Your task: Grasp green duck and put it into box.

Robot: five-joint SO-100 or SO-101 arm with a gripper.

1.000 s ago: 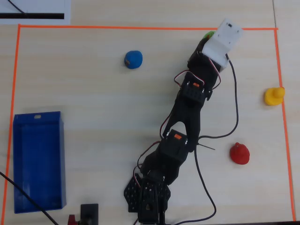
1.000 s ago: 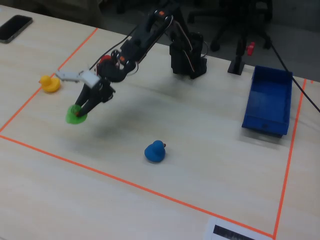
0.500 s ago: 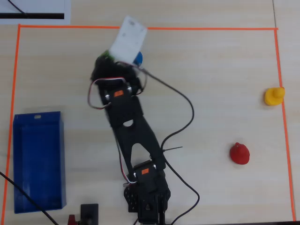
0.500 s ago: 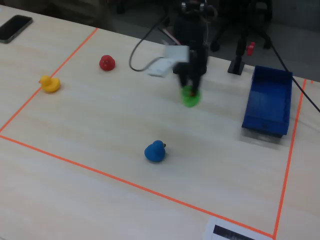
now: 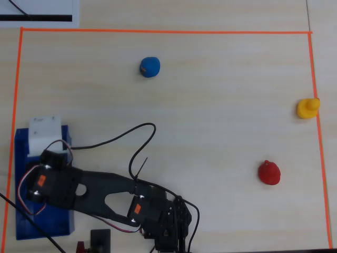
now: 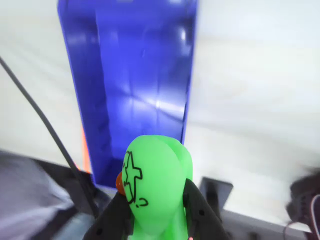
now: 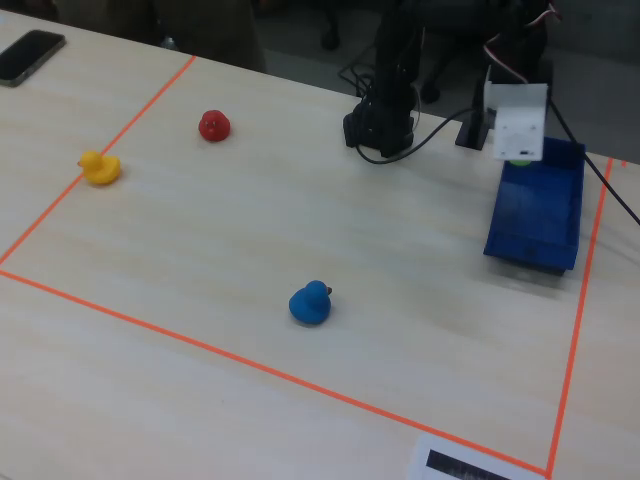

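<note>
Two black fingers (image 6: 196, 212) were closed tight against the sides of the green duck (image 6: 155, 185) in the wrist view, one on each flank, with the toy filling the gap between them and its orange beak poking out on the left. A black mark was drawn on the duck's side. Beyond it, the blue box (image 6: 135, 75) ran lengthwise away from the camera, its inner floor bare and glossy, so the duck hung above the near end of the box rather than resting in it.

From overhead, the arm (image 5: 100, 190) stretched from its base near the bottom edge out to the left, and its white wrist housing (image 5: 43, 134) sat over the upper end of the box (image 5: 45, 224), hiding the duck from that camera. In the fixed view only a sliver of green (image 7: 519, 160) showed under the white housing, just over the far end of the box (image 7: 535, 215).

Elsewhere on the pale wooden counter (image 5: 210, 121), inside the orange tape border (image 5: 158, 31), lay a blue toy (image 5: 149, 67), a yellow duck (image 5: 307, 108) touching the tape on the right in the overhead view, and a red toy (image 5: 269, 172), all well apart from the box. A phone (image 7: 30, 55) lay outside the tape in the fixed view.
</note>
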